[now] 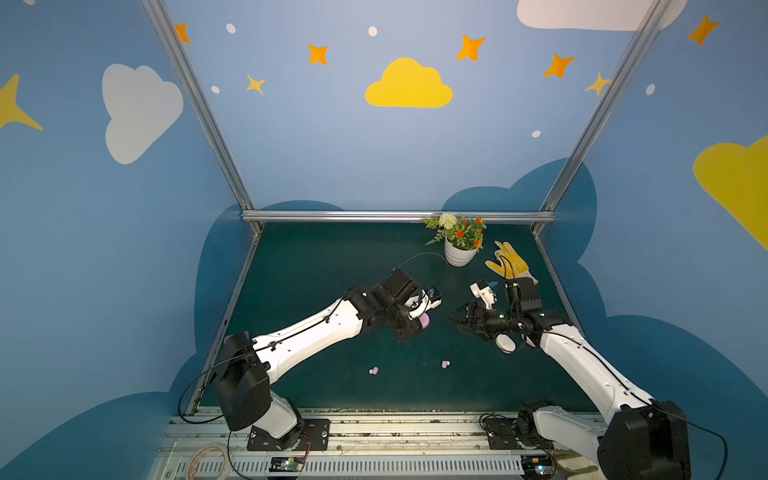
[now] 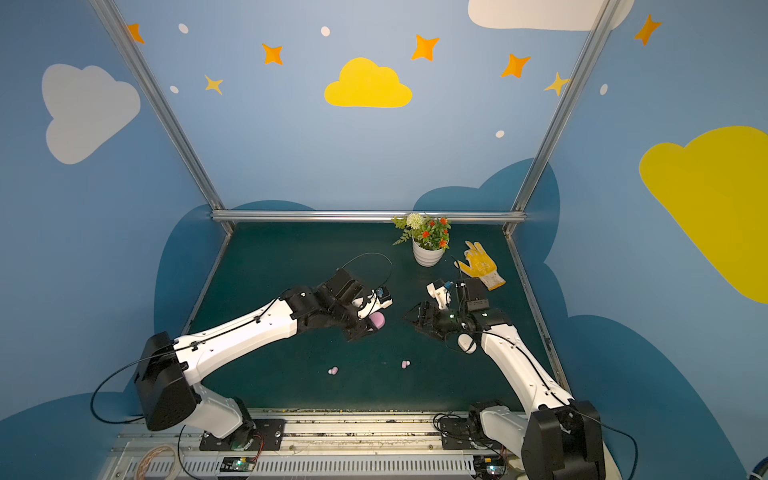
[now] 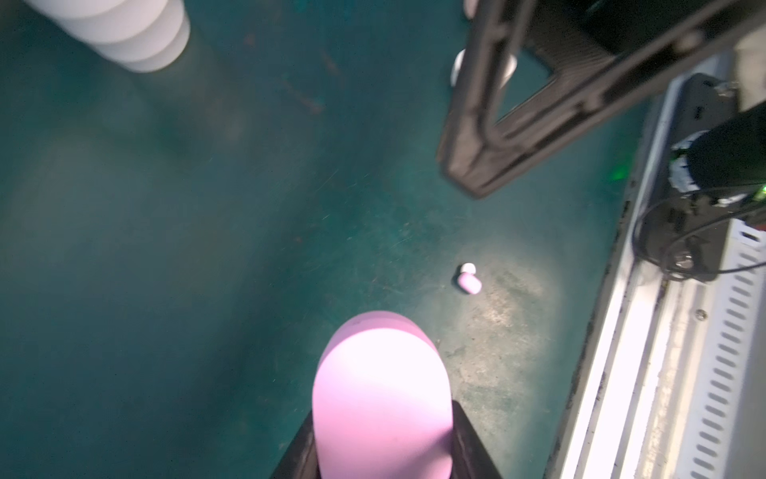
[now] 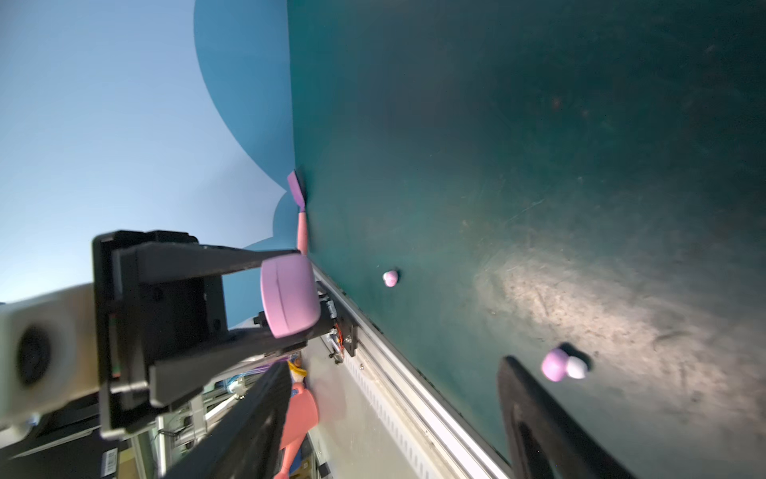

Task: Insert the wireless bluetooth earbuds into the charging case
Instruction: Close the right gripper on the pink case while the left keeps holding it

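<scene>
1. In both top views my left fingers (image 1: 409,332) (image 2: 359,332) are clamped on the lilac charging case (image 1: 424,320) (image 2: 377,319), mid-surface. My right fingers (image 1: 462,318) (image 2: 419,320) stand apart, facing it. Two earbuds (image 1: 374,370) lie nearer me on the green surface (image 1: 311,270), well apart.
2. Left wrist: the lilac charging case (image 3: 381,394) juts from the fingers, and one of the earbuds (image 3: 469,283) lies beyond.
3. Right wrist: my right fingers (image 4: 534,419) gape, and both earbuds (image 4: 559,365) lie on the surface.

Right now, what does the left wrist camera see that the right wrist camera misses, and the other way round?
Left wrist only: the white ribbed pot. Right wrist only: the whole left claw seen from outside, and a second earbud farther off. Both: the lilac case held in that claw, one lilac earbud with a white tip, and the green mat.
</scene>
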`<move>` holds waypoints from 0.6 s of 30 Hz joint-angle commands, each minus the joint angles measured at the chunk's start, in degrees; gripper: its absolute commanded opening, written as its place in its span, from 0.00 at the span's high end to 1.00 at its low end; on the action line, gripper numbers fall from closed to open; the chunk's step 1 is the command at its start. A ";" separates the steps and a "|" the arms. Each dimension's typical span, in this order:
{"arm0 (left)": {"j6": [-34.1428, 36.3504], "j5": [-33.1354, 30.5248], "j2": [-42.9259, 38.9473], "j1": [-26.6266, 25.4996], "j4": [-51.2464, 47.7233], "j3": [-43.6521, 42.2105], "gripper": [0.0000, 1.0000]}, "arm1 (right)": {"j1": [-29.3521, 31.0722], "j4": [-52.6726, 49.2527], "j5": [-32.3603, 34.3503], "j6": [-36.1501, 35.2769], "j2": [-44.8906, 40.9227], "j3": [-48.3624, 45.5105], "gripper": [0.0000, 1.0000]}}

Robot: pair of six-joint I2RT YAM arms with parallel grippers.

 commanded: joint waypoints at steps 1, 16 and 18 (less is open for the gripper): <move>1.60 2.09 0.25 -1.07 0.44 0.77 0.82 | 0.21 5.01 -5.30 1.56 -0.57 -0.82 0.28; 3.57 2.69 -0.31 -4.14 -0.30 1.30 0.82 | 4.23 3.11 -12.94 -1.32 1.95 0.47 0.39; 3.74 2.62 -0.29 -4.33 -0.59 1.38 0.82 | 5.19 2.60 -13.20 -1.73 2.45 0.91 0.43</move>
